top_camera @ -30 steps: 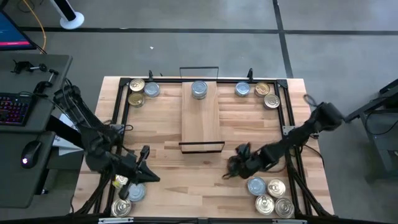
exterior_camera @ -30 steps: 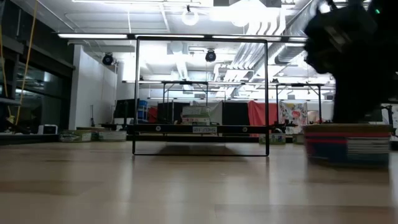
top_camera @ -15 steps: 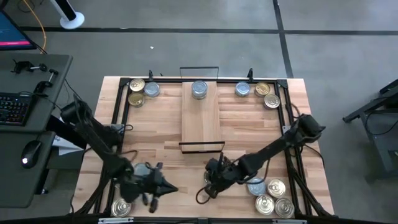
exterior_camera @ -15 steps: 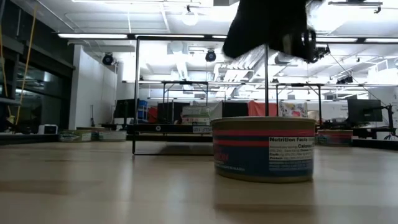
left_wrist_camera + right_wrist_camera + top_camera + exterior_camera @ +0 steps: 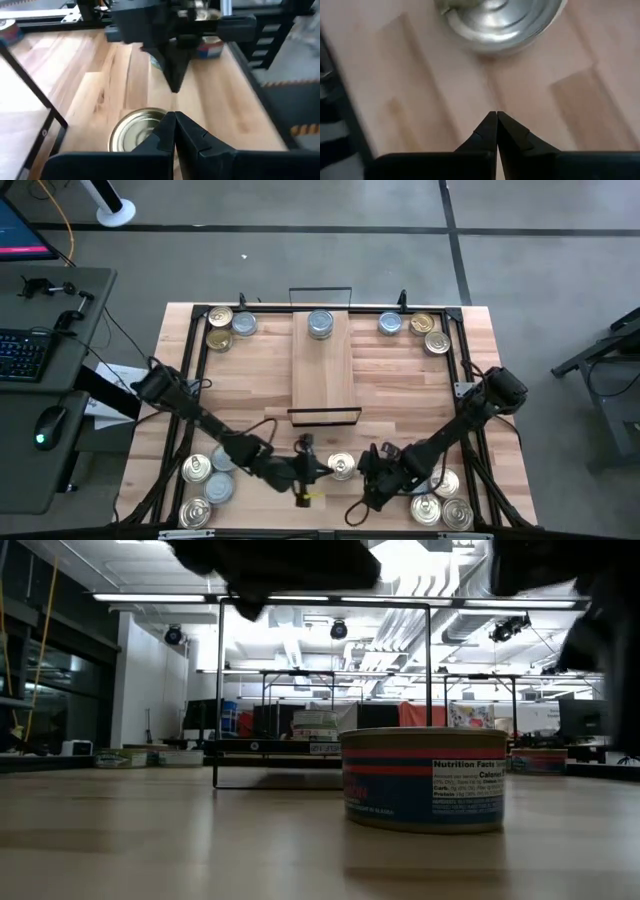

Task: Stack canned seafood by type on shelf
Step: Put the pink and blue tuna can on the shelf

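Observation:
One gold-topped tin (image 5: 342,467) with a blue and red label stands on its base (image 5: 422,825) on the near middle of the table. My left gripper (image 5: 322,469) is shut just left of it, its tips over the tin's rim (image 5: 150,131). My right gripper (image 5: 368,472) is shut just right of the tin (image 5: 500,20), pointing steeply down. The low view shows nothing touching the tin's wall. The shelf (image 5: 322,370), a narrow plank with black wire ends, lies at the far middle and carries one tin (image 5: 320,324) at its far end.
Groups of tins stand at the far left (image 5: 222,326), far right (image 5: 428,332), near left (image 5: 205,490) and near right (image 5: 442,502). A black frame (image 5: 196,370) runs around the table. The shelf's near wire end (image 5: 324,417) stands just beyond both grippers.
My left gripper has swung from the near-left tins toward the table's right, sinking to the near middle. A tin has slid from the right to the near middle alongside my right gripper, then stayed still. My right gripper has rolled and drawn back to the tin's right.

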Available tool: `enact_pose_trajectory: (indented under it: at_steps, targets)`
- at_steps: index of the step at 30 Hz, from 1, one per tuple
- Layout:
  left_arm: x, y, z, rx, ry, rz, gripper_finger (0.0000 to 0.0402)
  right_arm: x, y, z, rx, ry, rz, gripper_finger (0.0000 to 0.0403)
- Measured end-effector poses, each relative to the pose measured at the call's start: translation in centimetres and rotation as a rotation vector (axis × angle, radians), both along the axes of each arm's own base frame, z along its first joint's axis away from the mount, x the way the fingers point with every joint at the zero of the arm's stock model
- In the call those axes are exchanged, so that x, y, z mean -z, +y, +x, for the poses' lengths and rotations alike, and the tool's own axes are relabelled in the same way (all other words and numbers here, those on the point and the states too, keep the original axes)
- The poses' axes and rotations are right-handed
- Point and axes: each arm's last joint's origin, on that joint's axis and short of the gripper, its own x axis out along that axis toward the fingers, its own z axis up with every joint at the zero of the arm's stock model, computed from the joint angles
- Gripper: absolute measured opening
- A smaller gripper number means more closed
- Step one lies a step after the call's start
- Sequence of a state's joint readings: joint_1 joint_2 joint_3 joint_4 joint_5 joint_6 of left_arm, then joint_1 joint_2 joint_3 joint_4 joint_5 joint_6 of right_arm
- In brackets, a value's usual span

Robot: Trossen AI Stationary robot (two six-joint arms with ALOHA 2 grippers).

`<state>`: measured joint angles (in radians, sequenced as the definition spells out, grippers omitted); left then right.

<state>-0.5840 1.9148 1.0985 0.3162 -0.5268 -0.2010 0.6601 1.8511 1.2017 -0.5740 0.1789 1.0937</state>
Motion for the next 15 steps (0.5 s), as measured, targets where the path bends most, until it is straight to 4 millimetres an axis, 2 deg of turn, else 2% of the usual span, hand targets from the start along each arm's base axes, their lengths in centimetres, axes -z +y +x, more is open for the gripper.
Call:
enact_pose_trajectory:
  at_steps: [5, 10, 15]
  targets:
    - [1.5, 1.1, 1.2, -0.001, 0.048, -0.004, 0.0000, 0.5, -1.0, 0.5, -0.036, -0.042, -0.082, 0.0000]
    - [2.8, 2.4, 1.4, -0.031, 0.096, -0.044, 0.0000, 0.4, -1.3, 1.0, -0.155, -0.069, -0.125, 0.0000]
    - [3.8, 3.0, 1.3, -0.009, 0.146, -0.077, 0.0000, 0.4, -1.7, 1.4, -0.202, -0.078, -0.146, 0.0000]
